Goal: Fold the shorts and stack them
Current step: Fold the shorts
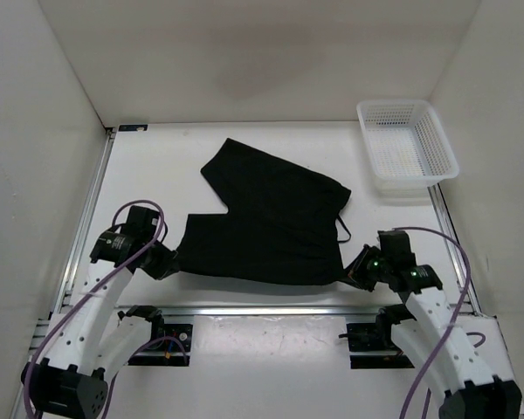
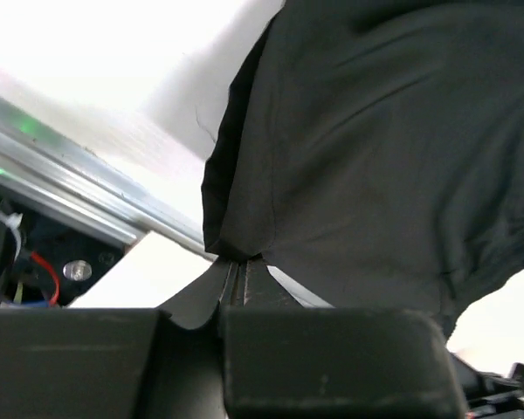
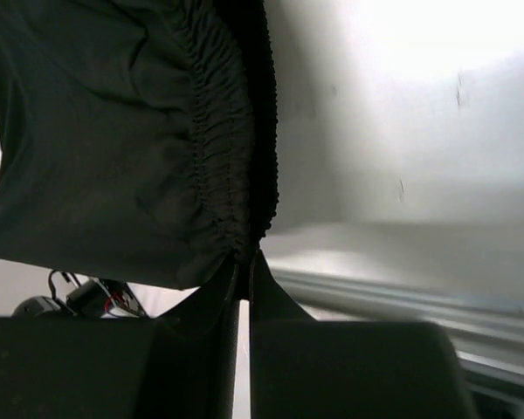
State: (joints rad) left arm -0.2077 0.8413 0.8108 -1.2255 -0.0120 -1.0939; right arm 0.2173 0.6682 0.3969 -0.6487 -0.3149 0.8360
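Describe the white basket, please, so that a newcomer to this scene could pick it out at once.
On the white table, look to the far right corner. There sits the basket, shallow, rectangular, of white lattice plastic. Its neighbour, the shorts, is black, soft and spread mid-table.

The top external view looks down from above and behind the arms, far enough back to take in the whole table (image 1: 157, 166), the shorts (image 1: 271, 231) and the white basket (image 1: 408, 103). The left wrist view sits just behind the left hand (image 2: 236, 266) and faces along its fingers, very close to the fabric. The right wrist view does the same behind the right hand (image 3: 244, 266). All three views share the shorts' near edge.
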